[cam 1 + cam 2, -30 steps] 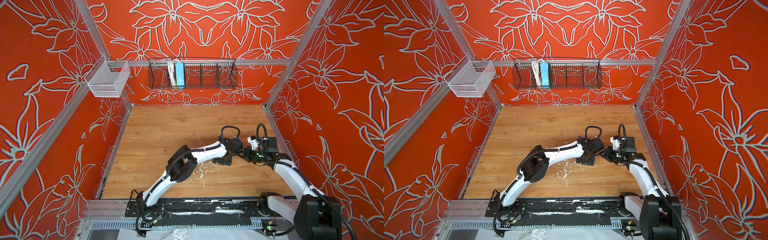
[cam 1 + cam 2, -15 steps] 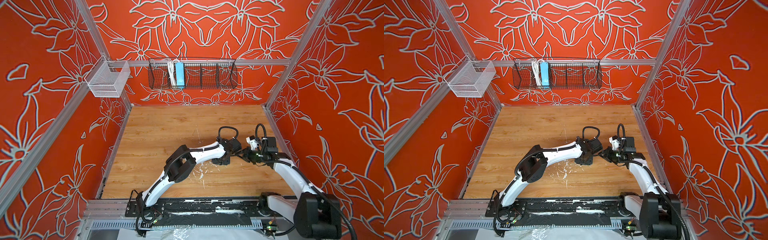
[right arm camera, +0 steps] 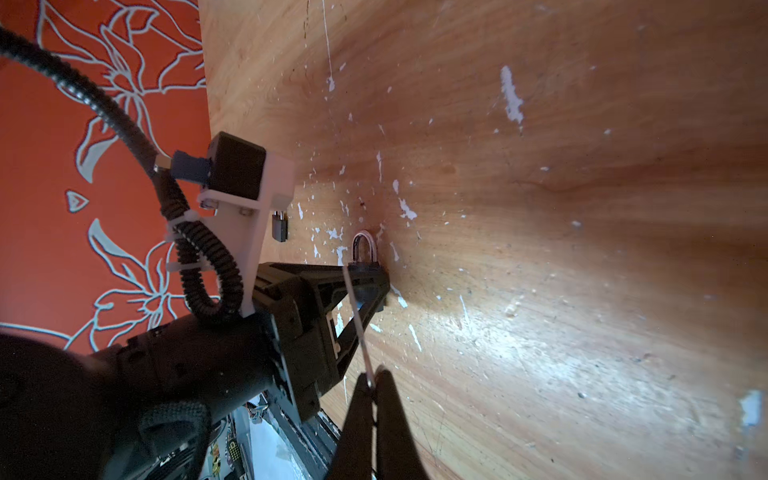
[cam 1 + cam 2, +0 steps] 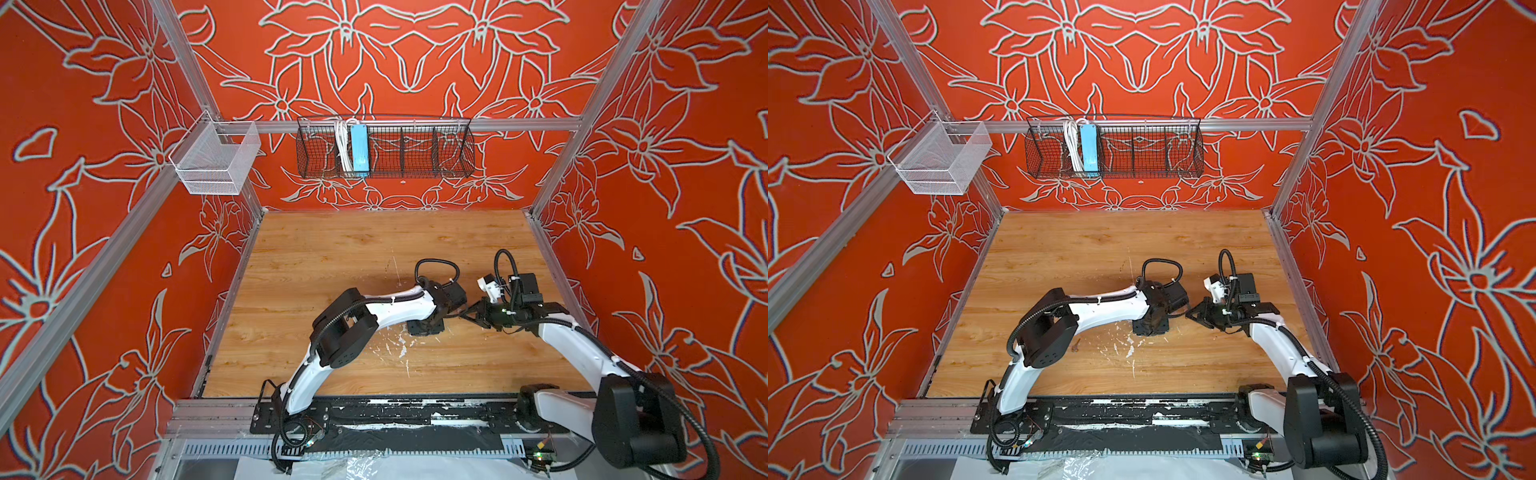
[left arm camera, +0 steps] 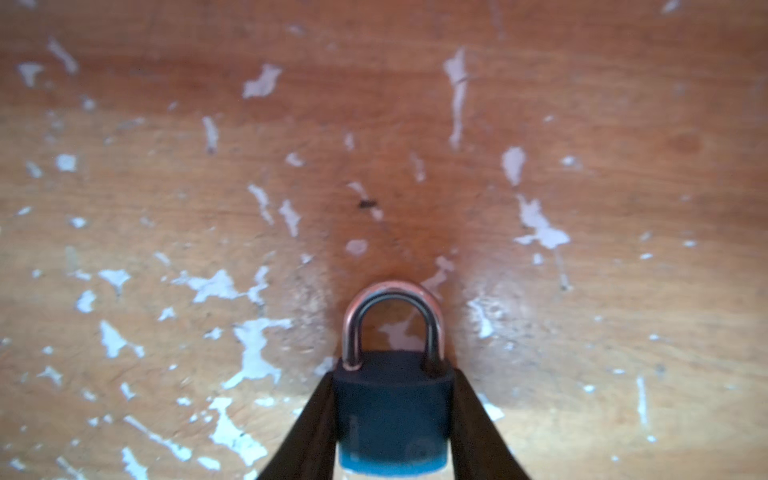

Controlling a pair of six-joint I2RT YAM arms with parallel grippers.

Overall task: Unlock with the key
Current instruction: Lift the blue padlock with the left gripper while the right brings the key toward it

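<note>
Padlock (image 5: pixel 392 411): dark squat body; silvery shackle (image 5: pixel 390 289) seated at both ends, so locked by the look of it.
Location: over the wooden table (image 5: pixel 582 187), right of its middle, where the two arms meet in both top views.
Left claw (image 5: pixel 392 374): closed on the padlock, one finger against each side of the body, shackle pointing level across the table.
Right claw (image 3: pixel 374 380): pinched tight on the key (image 3: pixel 355 316), holding only its near end; the thin blade reaches toward the padlock.
Step in hand: judged to be lining the key up with the keyhole; unlocking not yet done.
Risk, aim: the blade tip could miss the slot and skate over the body, as it comes in from the side.
Risk, grip: the key is held by a small patch, so a push could swing it between the pads.
Risk, lock: a sideways push could twist the padlock in the left claw or knock it out.
Risk, path: the left fingers flank the body closely and may block the blade.
Hidden: keyhole not seen in any view; base of the body cut off at the edge of the left wrist view.
Unclear: whether the blade tip touches the padlock; whether the shackle touches the table.
Top views: padlock and key covered by the wrists.
Unidentified: small grey lock-shaped thing (image 3: pixel 279 226) beside the left arm's camera mount, too small to tell.
</note>
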